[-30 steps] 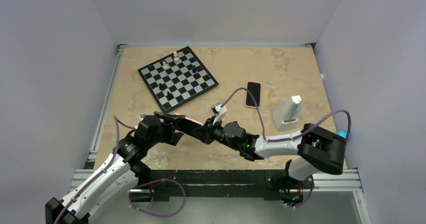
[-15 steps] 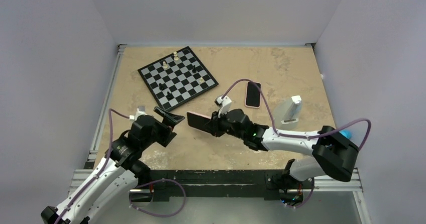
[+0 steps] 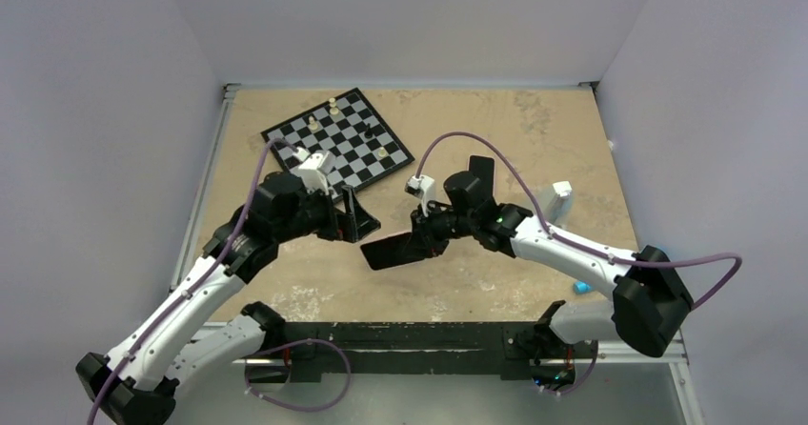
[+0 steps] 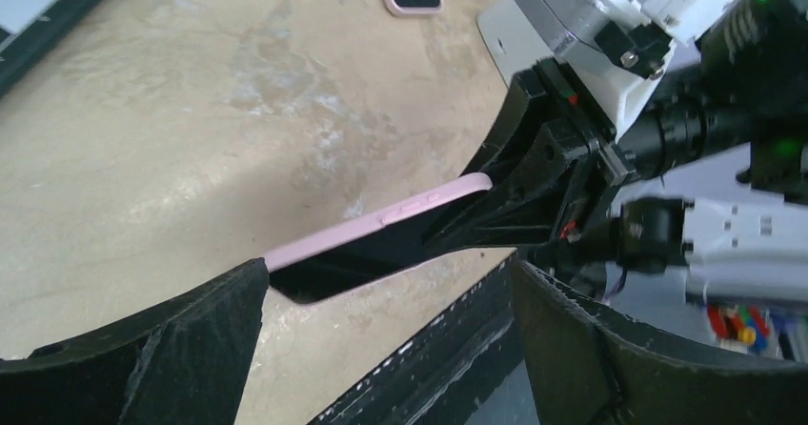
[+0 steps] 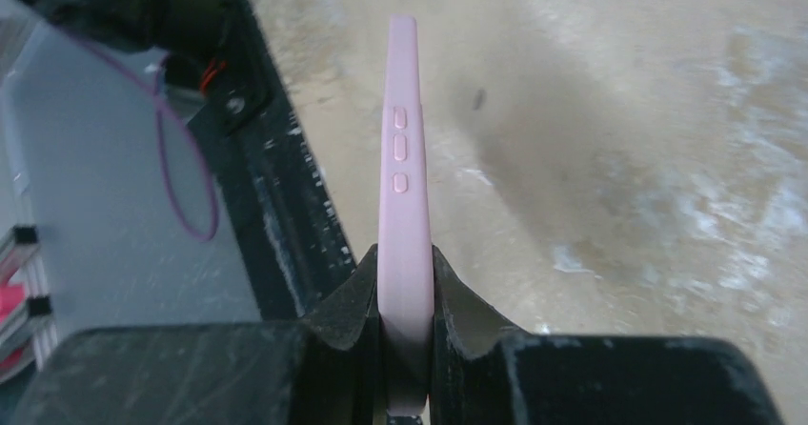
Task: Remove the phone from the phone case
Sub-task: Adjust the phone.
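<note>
My right gripper [image 3: 426,242] is shut on one end of a pink phone case [image 3: 395,251] and holds it above the table's middle, dark face up and tilted. In the right wrist view the case's edge [image 5: 405,177] with its side buttons stands clamped between the fingers. I cannot tell whether a phone is inside. My left gripper [image 3: 356,217] is open and empty just left of the case. In the left wrist view its fingers [image 4: 143,349] spread wide below the case [image 4: 381,239]. A second pink-edged phone [image 3: 481,171] lies flat on the table behind the right arm.
A chessboard [image 3: 338,149] with a few pieces lies at the back left, close behind the left wrist. A white stand [image 3: 557,199] sits at the right, partly hidden by the right arm. A small blue object [image 3: 581,287] lies near the right front. The black front rail [image 3: 410,334] runs below.
The grippers have parted. The left gripper opened a little wider and moved back toward the chessboard. The right gripper kept the case and swung it toward the table's middle.
</note>
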